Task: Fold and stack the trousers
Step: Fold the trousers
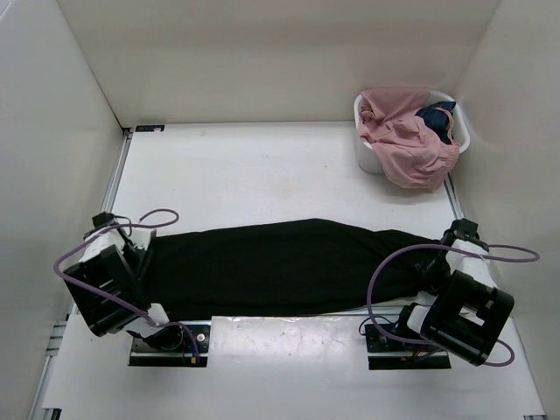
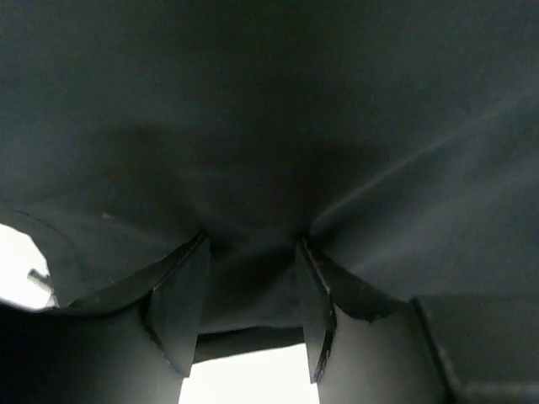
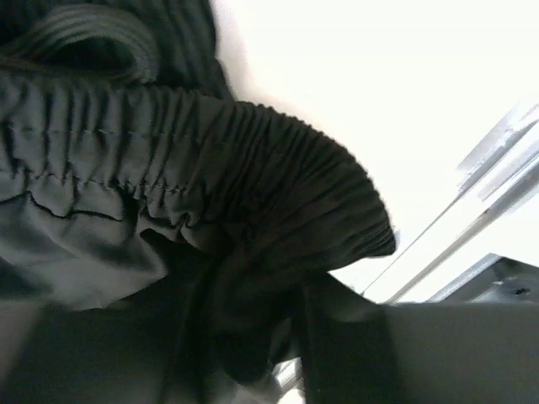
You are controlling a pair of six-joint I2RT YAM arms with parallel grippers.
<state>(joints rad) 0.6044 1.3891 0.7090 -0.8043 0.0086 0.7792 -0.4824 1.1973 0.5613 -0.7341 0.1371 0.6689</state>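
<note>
Only the top view shows the whole trousers [image 1: 280, 267]. They lie across the near part of the table [image 1: 262, 166], a long black strip from the left gripper [image 1: 143, 251] to the right gripper [image 1: 435, 265]. That view also shows a white basket [image 1: 366, 159] in the far right corner, with a pink cloth [image 1: 407, 140] and a dark blue cloth [image 1: 437, 118] in it.

The left wrist view shows the two fingers [image 2: 181, 307] standing apart. Loose black cloth sags between them and is not pinched.

The right wrist view shows the crinkly, stretchy waistband [image 3: 210, 160] bunched up close. Its jaws are too dark to see, so I cannot tell if they hold it.

The cloth is plain, soft and dull.
</note>
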